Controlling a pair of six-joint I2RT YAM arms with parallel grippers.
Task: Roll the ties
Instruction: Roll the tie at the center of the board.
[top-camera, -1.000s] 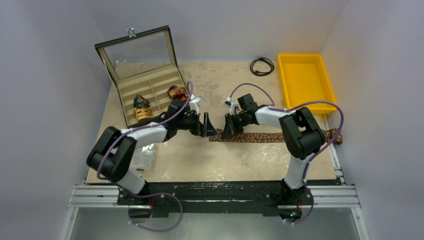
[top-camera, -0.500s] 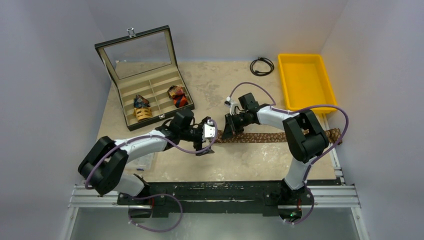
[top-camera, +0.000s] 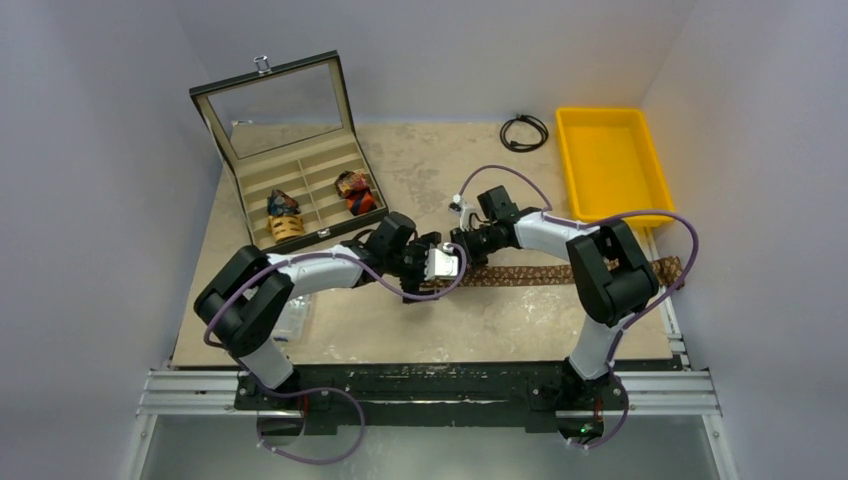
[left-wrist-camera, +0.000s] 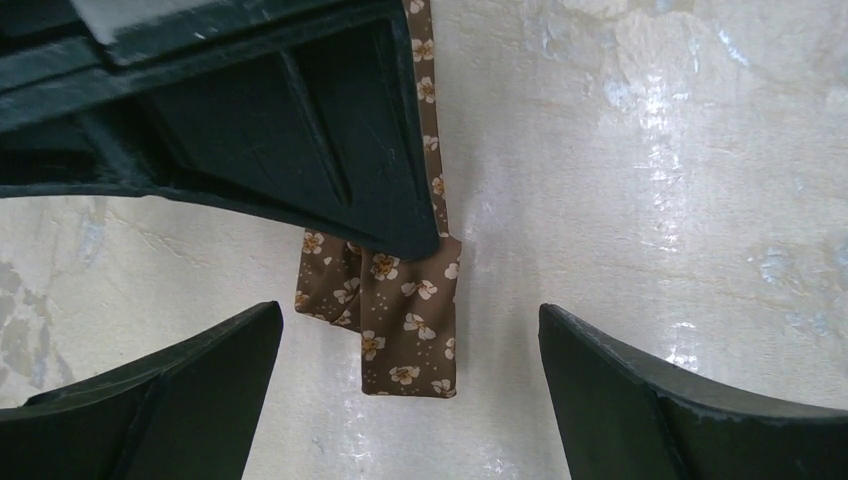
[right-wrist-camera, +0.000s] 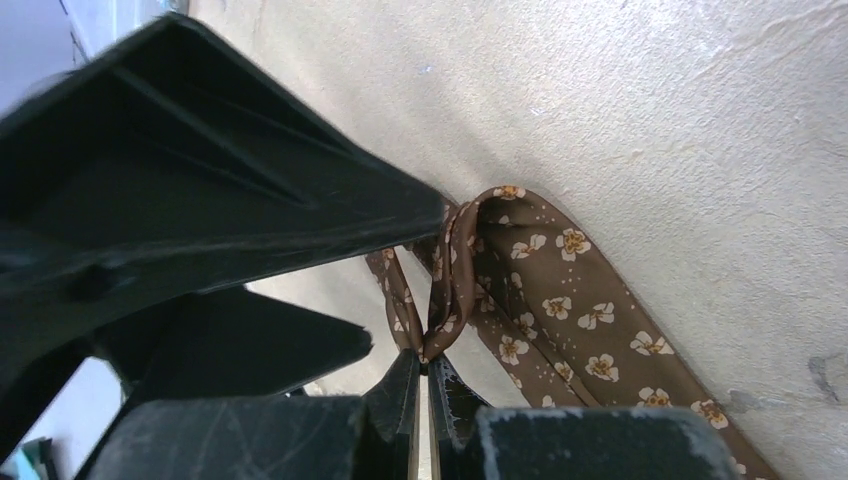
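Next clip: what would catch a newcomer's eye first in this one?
Mid-table, the right gripper pinches the folded end of the brown flowered tie, while the left gripper stands wide open before it. At far left an open case holds four rolled ties; a bright yellow tray sits at far right.

Table bears tie, case, tray, cable, perhaps a packet

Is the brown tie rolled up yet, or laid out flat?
Mostly laid out: the brown tie lies flat along the table, only its end folded over and pinched in the shut right gripper.
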